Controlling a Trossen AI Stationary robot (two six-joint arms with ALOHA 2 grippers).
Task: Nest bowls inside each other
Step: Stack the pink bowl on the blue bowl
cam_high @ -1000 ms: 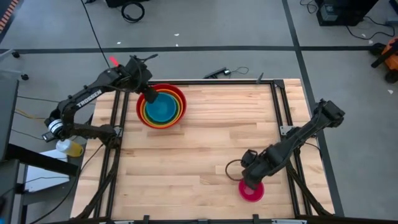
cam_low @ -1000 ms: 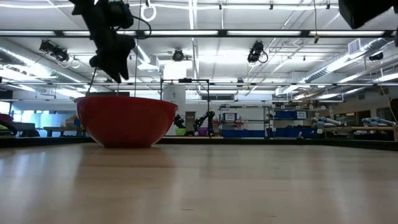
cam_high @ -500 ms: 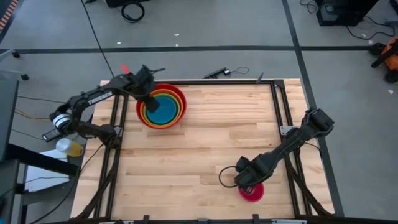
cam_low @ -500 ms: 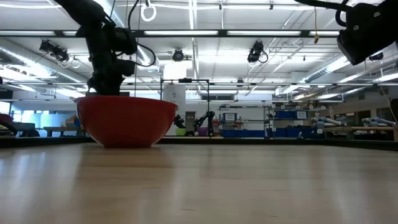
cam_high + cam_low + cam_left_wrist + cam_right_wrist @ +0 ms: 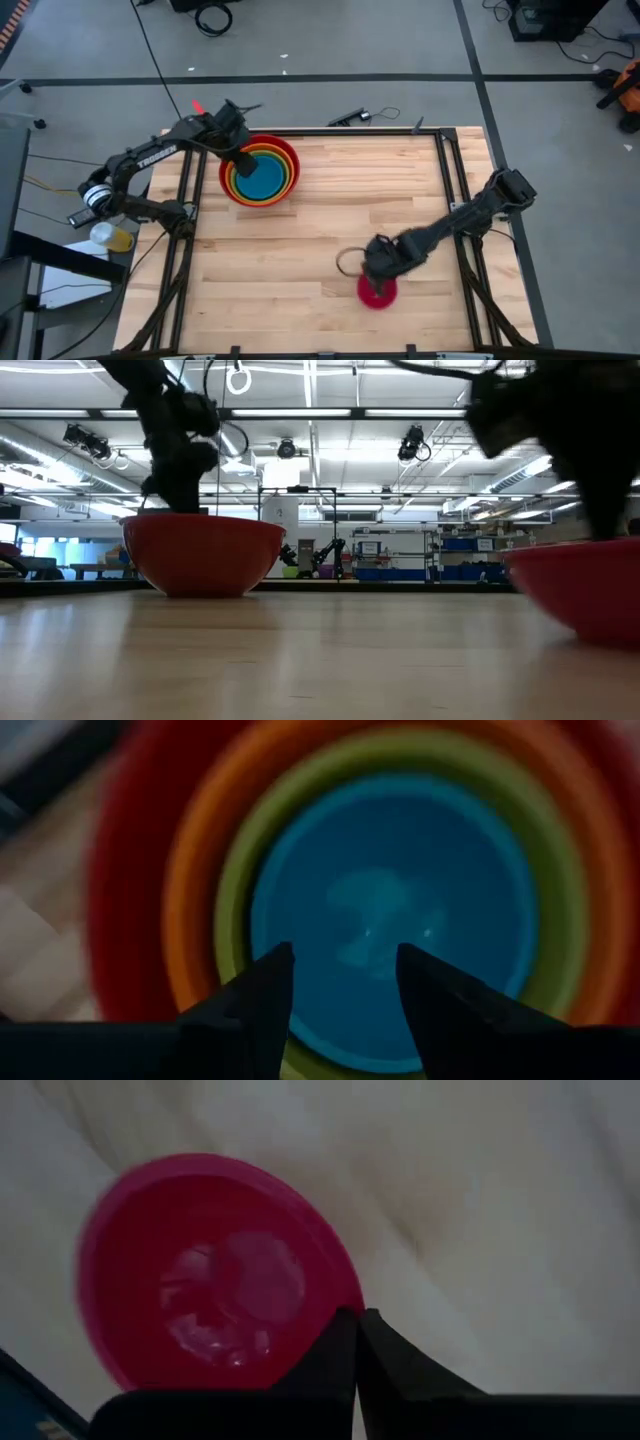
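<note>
Four bowls sit nested at the table's far left: red [image 5: 287, 150] outermost, then orange [image 5: 190, 900], olive green [image 5: 235, 890] and blue [image 5: 264, 178] innermost. The red bowl [image 5: 203, 553] rests on its base. My left gripper [image 5: 345, 960] stands open above the stack's left side, its fingers over the blue bowl [image 5: 400, 880]. The small magenta-pink bowl [image 5: 378, 293] is near the table's front, right of the middle. My right gripper [image 5: 376, 268] points down at it and is shut on its rim. My right gripper pinches the pink bowl's rim [image 5: 338, 1302] between its two shut fingers [image 5: 345, 1342], one on the inner side of the wall and one on the outer. The fingers come from above, pointing down. The bowl stays mouth up; whether its base is on the table I cannot tell.
A dark cable loop [image 5: 346, 262] sticks out from my right gripper's arm above the wood. Black frame rails [image 5: 444, 160] run along the table's sides. A yellow bottle [image 5: 114, 237] stands off the left edge. Bare wood [image 5: 300, 250] lies between the stack and the pink bowl.
My right gripper has gone toward the table's left edge and a little toward the far edge, and the pink bowl has gone along with it, mouth up. My left gripper has sunk toward the nested stack and tipped more steeply over it.
</note>
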